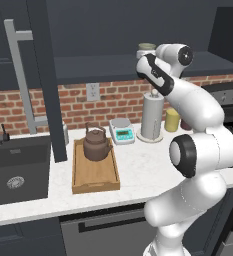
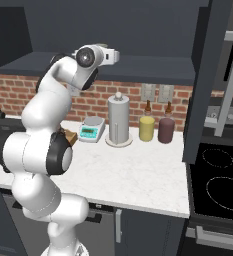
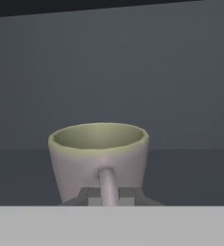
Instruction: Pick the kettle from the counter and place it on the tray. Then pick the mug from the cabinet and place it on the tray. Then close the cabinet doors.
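Note:
The grey-beige mug [image 3: 99, 153], greenish inside, stands upright on the dark cabinet shelf [image 1: 98, 67], and its side handle faces me. My gripper [image 3: 108, 194] is shut on that handle, one fingertip on each side. From the left base view the mug [image 1: 147, 49] peeks out above my hand at the shelf's right part. The dark-brown kettle [image 1: 97, 143] sits upright at the far end of the light-wood tray [image 1: 95, 179] on the white counter [image 1: 138, 167]. The cabinet doors [image 1: 44, 80] [image 2: 208, 75] stand open.
A paper-towel roll [image 1: 152, 116] and a small scale [image 1: 122, 130] stand at the brick wall behind the tray. Yellow [image 2: 147, 128] and maroon [image 2: 166, 130] jars sit to the right of the roll. The dark sink [image 1: 15, 170] lies left, the stove [image 2: 218, 185] right.

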Robot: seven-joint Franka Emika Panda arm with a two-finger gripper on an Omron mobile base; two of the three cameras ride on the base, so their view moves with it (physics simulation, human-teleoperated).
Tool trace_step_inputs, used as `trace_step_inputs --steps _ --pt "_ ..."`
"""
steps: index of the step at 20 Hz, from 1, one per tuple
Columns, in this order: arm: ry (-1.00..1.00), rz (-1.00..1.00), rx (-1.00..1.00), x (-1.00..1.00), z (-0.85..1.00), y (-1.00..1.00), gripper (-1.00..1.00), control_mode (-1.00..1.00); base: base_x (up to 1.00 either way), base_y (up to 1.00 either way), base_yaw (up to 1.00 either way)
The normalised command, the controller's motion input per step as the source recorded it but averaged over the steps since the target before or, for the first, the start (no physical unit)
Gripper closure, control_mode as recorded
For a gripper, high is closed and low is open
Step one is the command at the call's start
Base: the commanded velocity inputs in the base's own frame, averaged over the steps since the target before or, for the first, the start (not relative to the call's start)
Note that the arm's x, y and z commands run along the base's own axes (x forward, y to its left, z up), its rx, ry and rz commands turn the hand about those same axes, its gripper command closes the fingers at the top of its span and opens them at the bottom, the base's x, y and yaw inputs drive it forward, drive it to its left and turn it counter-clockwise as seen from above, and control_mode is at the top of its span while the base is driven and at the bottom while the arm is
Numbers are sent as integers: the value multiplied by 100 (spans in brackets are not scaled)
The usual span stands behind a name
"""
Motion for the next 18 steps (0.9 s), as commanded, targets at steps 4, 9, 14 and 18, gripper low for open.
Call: trace_step_inputs --steps 4,9,14,18 --pt "4 0 0 0 0 0 100 -100 0 0 0" --pt "0 0 0 0 0 0 100 -100 0 0 0" --pt "0 0 0 0 0 0 100 -100 0 0 0" --pt "0 0 0 0 0 0 100 -100 0 0 0"
